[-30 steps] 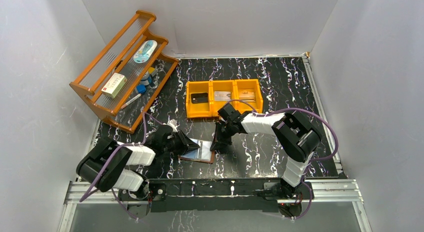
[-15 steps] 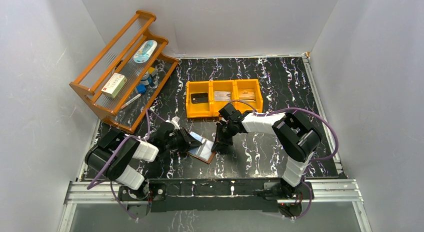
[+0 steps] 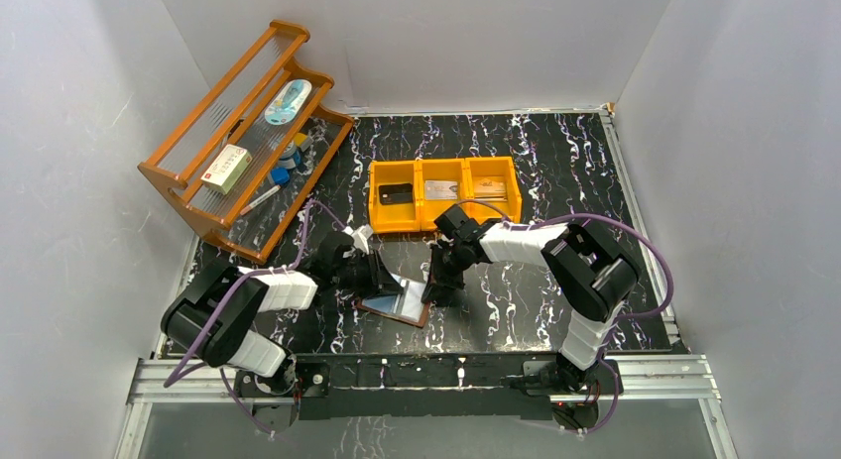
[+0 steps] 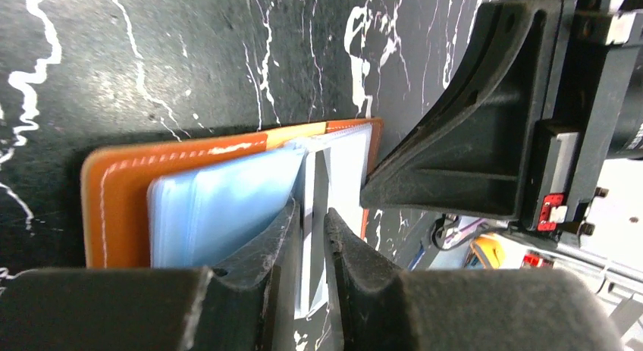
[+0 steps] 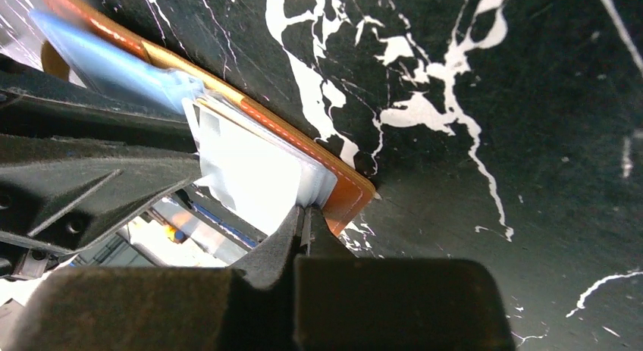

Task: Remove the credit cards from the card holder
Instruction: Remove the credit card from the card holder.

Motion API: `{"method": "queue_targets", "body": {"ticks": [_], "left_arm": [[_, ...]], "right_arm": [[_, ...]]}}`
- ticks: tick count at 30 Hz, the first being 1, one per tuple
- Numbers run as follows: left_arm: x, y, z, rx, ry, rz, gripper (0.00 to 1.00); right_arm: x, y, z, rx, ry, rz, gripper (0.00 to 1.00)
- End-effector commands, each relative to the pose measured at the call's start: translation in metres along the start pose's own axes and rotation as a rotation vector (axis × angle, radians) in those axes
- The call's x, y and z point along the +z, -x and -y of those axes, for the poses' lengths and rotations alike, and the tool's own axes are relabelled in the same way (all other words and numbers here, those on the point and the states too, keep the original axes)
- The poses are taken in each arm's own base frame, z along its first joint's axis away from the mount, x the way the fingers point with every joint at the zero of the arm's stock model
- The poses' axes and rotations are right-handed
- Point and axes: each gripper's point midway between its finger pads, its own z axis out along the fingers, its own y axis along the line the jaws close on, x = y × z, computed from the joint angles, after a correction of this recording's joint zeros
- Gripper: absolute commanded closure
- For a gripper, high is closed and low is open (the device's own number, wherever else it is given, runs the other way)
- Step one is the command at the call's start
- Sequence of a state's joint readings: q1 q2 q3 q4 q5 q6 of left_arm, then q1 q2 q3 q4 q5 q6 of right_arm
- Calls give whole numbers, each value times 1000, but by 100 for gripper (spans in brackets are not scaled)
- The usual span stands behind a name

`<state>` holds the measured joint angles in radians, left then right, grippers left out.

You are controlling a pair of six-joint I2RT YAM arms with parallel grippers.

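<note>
Holder: the small brown stitched-leather folding card holder (image 3: pixel 395 302) lies open on the black, white-veined table top (image 3: pixel 540 152), near the arm bases and between the grippers, with its shiny pale-blue clear pockets (image 4: pixel 220 207) facing up.
Cards: a thin black card (image 3: pixel 396 193), a silvery-grey card (image 3: pixel 441 189) and a tan card (image 3: pixel 489 188) lie one per compartment in the orange plastic bin (image 3: pixel 443 227), well apart from the holder.
Left gripper (image 4: pixel 311 212): jaws nearly together, around but not yet clamped on a thin leaf raised from the pockets. I cannot tell whether it is a card or a bare sleeve.
Right gripper (image 5: pixel 305 218): jaws together, pinching the holder's corner at the leather rim.
Risk, sleeve: pulling on bare plastic would likely drag or lift the whole holder.
Risk, anchor: the corner pinch is slight and may slip.
Risk, crowding: the grippers sit close together and could knock each other.
</note>
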<state>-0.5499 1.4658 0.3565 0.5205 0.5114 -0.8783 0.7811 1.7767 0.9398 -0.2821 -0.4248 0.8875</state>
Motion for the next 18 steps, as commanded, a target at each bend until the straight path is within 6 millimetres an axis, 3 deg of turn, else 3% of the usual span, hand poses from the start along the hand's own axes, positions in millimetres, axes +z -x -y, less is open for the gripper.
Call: {"method": "queue_targets", "body": {"ticks": [1, 6, 11, 18], "left_arm": [[-9, -48, 12, 42, -66, -249, 83], [-3, -41, 26, 15, -115, -236, 82], [4, -34, 36, 16, -120, -228, 98], [1, -32, 27, 64, 1, -192, 100]], "right_arm": [[8, 25, 11, -33, -67, 123, 100], [9, 22, 9, -36, -50, 112, 100], [10, 21, 10, -38, -43, 109, 100], [5, 26, 7, -39, -61, 129, 97]]}}
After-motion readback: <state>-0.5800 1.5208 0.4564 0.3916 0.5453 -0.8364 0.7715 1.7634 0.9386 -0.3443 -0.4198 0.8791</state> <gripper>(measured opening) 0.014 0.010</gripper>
